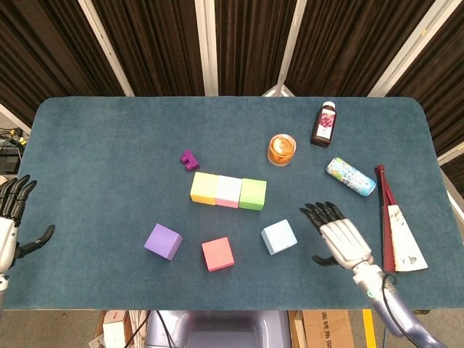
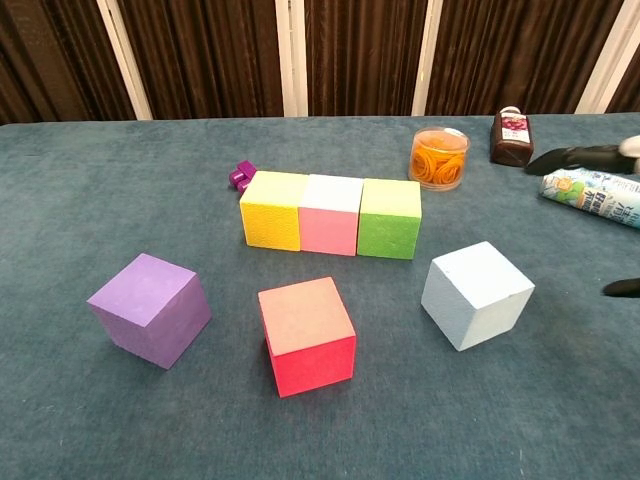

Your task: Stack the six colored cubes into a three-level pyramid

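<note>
A yellow cube [image 1: 205,188], a pink cube [image 1: 228,191] and a green cube [image 1: 253,194] stand touching in a row mid-table. In front of them lie a purple cube [image 1: 162,241], a red cube [image 1: 218,254] and a light blue cube [image 1: 279,236], each apart. My right hand [image 1: 338,235] hovers just right of the light blue cube, fingers spread, holding nothing; only its fingertips [image 2: 575,157] show at the chest view's right edge. My left hand [image 1: 13,210] is at the table's far left edge, fingers apart and empty.
A small magenta piece [image 1: 190,160] lies behind the yellow cube. An orange jar [image 1: 281,149], a dark bottle [image 1: 325,124] and a patterned tube [image 1: 350,177] sit at the back right. A dark red and white folding fan lies at the right edge.
</note>
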